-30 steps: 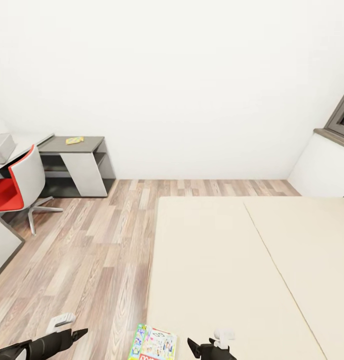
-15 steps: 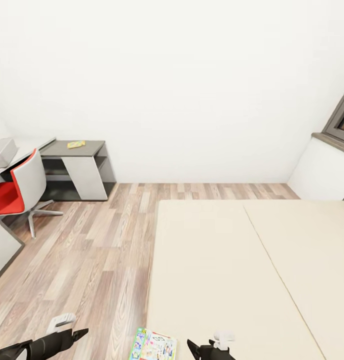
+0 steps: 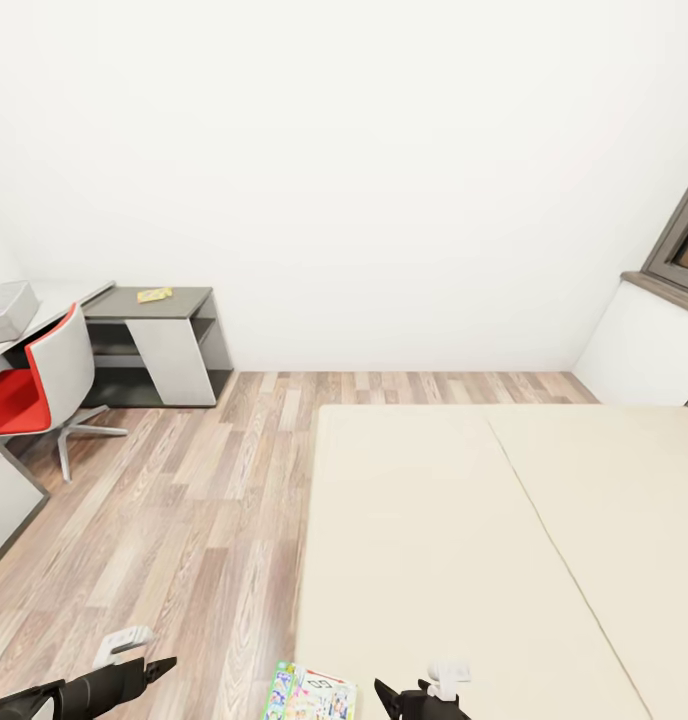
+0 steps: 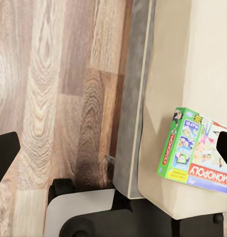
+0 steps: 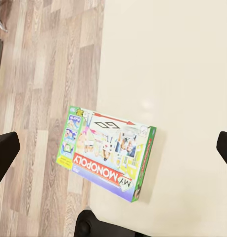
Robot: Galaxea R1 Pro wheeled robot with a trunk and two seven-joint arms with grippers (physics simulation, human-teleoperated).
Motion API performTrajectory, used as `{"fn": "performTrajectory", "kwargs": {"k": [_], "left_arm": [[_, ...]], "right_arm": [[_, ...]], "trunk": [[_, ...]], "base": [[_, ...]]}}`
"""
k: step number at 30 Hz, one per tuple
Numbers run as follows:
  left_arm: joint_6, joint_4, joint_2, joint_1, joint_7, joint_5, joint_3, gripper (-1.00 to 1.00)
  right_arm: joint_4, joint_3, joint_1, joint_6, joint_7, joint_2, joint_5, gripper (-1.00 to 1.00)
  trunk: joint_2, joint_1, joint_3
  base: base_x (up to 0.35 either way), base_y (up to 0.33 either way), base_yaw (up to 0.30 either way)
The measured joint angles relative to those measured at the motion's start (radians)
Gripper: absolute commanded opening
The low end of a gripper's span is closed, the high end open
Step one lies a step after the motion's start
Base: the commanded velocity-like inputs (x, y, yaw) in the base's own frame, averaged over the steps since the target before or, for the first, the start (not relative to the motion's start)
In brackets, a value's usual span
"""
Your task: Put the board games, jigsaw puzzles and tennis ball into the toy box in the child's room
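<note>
A blue-green board game (image 3: 309, 692) with a red Monopoly banner lies flat on the bed (image 3: 464, 520), at the corner nearest me by the mattress edge. My left gripper (image 3: 162, 666) hangs open over the floor left of it. My right gripper (image 3: 387, 694) is open above the mattress just right of it. The left wrist view shows the board game (image 4: 196, 152) beside the bed's grey edge. In the right wrist view the board game (image 5: 107, 153) sits between the spread fingers (image 5: 4, 152). Far left, the toy box (image 3: 6, 310) stands on the table (image 3: 184, 297), with a small flat yellowish toy (image 3: 154, 294) on the dark part.
A red and white swivel chair (image 3: 39, 385) stands in front of the table. Wood-plank floor (image 3: 184, 500) runs between table and bed. A white wall is behind, and a grey-framed window (image 3: 684, 245) with a sill is at the right.
The room in the head picture has shifted slightly downward, so the camera moved. The board game sits slightly lower relative to both grippers, which keep their places.
</note>
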Motion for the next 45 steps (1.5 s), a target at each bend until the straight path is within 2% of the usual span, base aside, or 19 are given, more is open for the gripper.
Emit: {"fn": "performTrajectory", "kwargs": {"k": [21,45], "left_arm": [[0.000,0.000,0.000,0.000,0.000,0.000,0.000,1.00],[0.000,0.000,0.001,0.000,0.000,0.000,0.000,1.00]], "right_arm": [[0.006,0.000,0.000,-0.001,0.000,0.000,-0.004,1.00],[0.006,0.000,0.000,0.000,0.000,0.000,-0.007,1.00]], "trunk": [[0.000,0.000,0.001],[0.000,0.000,0.001]], "base": [[0.000,0.099,0.000],[0.000,0.268,0.000]]}}
